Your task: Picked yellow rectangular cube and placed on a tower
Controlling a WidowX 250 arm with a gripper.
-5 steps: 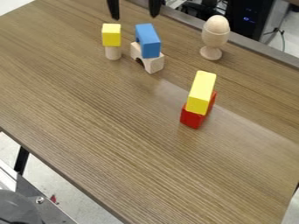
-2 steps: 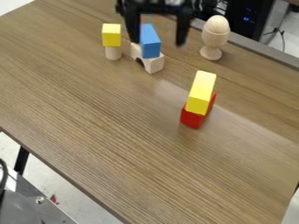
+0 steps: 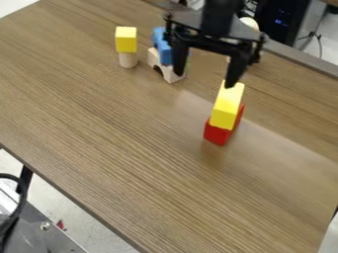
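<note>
My black gripper (image 3: 204, 79) hangs open at the upper middle, its two fingers wide apart with nothing between them. Its right fingertip is just at the upper end of the yellow rectangular block (image 3: 228, 105) in the view. That block lies on top of a red block (image 3: 217, 134), right of the middle. At the upper left a yellow cube (image 3: 126, 39) stands on a pale wooden cylinder (image 3: 128, 60). Beside it a blue block (image 3: 164, 53) rests on a pale wooden arch (image 3: 173, 74), both partly hidden behind the gripper's left finger.
A wooden egg in a cup (image 3: 250, 22) stands behind the gripper's right side, mostly hidden. The brown table (image 3: 132, 158) extends to the front and left, with its dark back edge at the upper right.
The gripper has come down from the top edge and moved right, from above the blue block toward the yellow and red stack. The blocks have not moved.
</note>
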